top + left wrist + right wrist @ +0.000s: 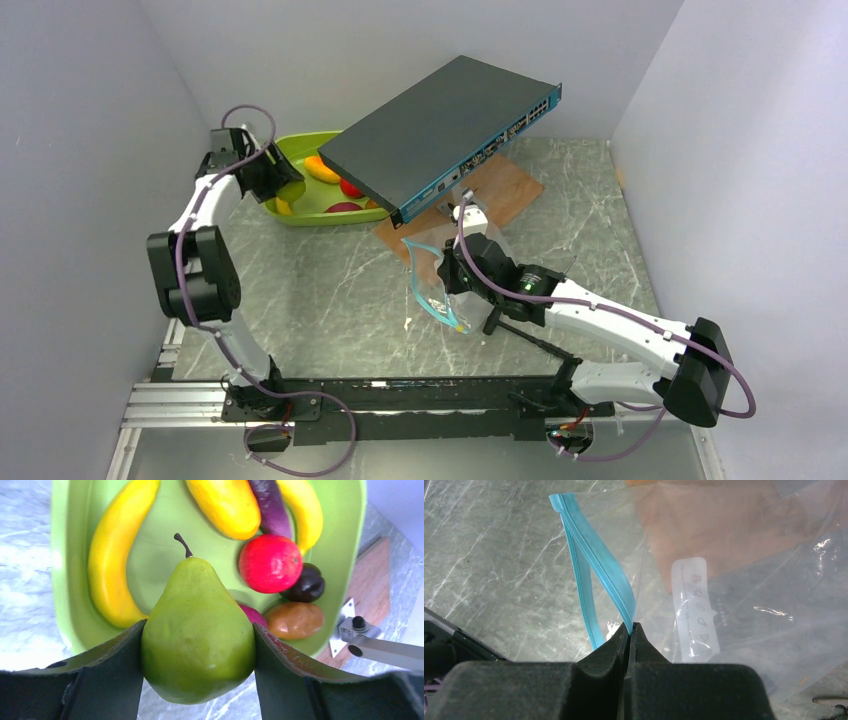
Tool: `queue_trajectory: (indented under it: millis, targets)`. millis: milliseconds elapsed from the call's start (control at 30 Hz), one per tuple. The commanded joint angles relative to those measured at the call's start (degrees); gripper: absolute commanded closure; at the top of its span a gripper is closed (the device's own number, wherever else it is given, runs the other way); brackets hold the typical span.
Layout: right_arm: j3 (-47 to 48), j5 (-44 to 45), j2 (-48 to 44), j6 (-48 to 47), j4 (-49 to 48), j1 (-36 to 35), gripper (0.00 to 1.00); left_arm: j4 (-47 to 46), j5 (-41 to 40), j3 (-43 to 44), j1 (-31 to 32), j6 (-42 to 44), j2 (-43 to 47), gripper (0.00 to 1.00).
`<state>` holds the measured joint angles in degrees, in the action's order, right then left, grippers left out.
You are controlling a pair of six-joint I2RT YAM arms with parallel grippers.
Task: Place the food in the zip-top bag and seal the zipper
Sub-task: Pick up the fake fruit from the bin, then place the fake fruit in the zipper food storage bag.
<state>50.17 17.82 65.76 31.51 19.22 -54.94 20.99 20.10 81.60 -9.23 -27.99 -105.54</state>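
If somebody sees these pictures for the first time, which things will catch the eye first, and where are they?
First comes the green pear, which fills the left wrist view, clamped by the left gripper at the rim of the lime-green tray. Next is the dark network switch, tilted over the back of the table in the top view. Then there is the right gripper, shut on the clear zip-top bag right at its teal zipper.

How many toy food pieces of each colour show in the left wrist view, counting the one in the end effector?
Yellow pieces: 3
Green pear: 1
Red fruit: 1
Purple eggplant: 1
Dark plum: 1
Brown piece: 1
Magenta piece: 1
Total: 9
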Motion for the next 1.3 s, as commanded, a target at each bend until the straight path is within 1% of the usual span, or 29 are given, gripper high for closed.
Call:
queue_trajectory:
  millis: [0,100,133,200,267,300,333,400,467,533,600,700,767,867,967,1100,1267]
  targets:
    - [1.6,-1.1,-0.4,0.6,-0.3,0.8,1.00,6.1,-2.2,2.4,-0.6,1.9,11.6,1.00]
    - [1.7,-2.5,0.8,1.9,0.9,1.8,1.00,6.2,0.2,-4.6,-0.5,0.8,21.8,1.00]
    - [1.7,-4.0,1.0,2.4,1.0,2.3,1.00,5.8,2.0,-7.8,-0.5,0.1,27.1,1.00]
    - [1.2,-6.5,1.4,3.7,0.6,3.0,1.00,2.6,7.9,-17.2,-0.2,-2.5,35.6,1.00]
    - [0.7,-8.7,1.3,4.8,-0.4,3.2,1.00,-1.8,13.4,-27.6,1.6,-5.9,44.5,1.00]
    - [0.5,-9.7,1.4,5.4,-0.9,3.4,1.00,-3.0,14.8,-31.9,3.1,-7.2,48.8,1.00]
    - [0.5,-10.6,1.4,5.9,-1.2,3.4,1.00,-3.6,14.4,-36.7,5.5,-8.7,52.4,1.00]
    - [0.2,-12.0,1.4,6.8,-1.8,3.4,1.00,-3.4,12.2,-41.6,11.3,-10.2,58.8,1.00]
    - [0.5,-13.0,1.4,7.4,-1.7,3.4,1.00,-4.5,11.7,-45.6,15.9,-12.9,64.2,1.00]
    - [0.8,-13.4,1.2,7.6,-1.2,3.4,1.00,-7.4,10.7,-49.5,20.3,-16.9,69.0,1.00]
    - [0.5,-14.2,0.8,8.1,-1.3,3.4,1.00,-12.1,9.1,-53.4,25.0,-20.7,72.9,1.00]
    - [0.0,-15.7,0.6,9.2,-1.6,3.3,1.00,-21.8,4.2,-58.0,34.6,-25.6,75.8,1.00]
    - [-0.1,-16.9,0.7,10.3,-1.7,3.2,1.00,-26.0,0.3,-58.8,40.8,-27.0,75.0,1.00]
    - [-0.1,-19.6,1.2,11.9,-2.2,3.1,1.00,-28.9,-6.9,-57.3,50.9,-25.7,72.4,1.00]
    - [0.1,-21.5,1.3,13.0,-2.4,3.1,1.00,-28.7,-16.0,-55.2,59.4,-23.8,69.4,1.00]
    - [0.4,-23.6,1.1,14.2,-2.6,3.1,1.00,-30.3,-22.6,-54.7,66.5,-22.9,66.8,1.00]
    - [0.8,-24.7,-0.4,15.3,-2.4,3.2,1.00,-30.6,-29.1,-56.4,71.5,-24.0,65.1,1.00]
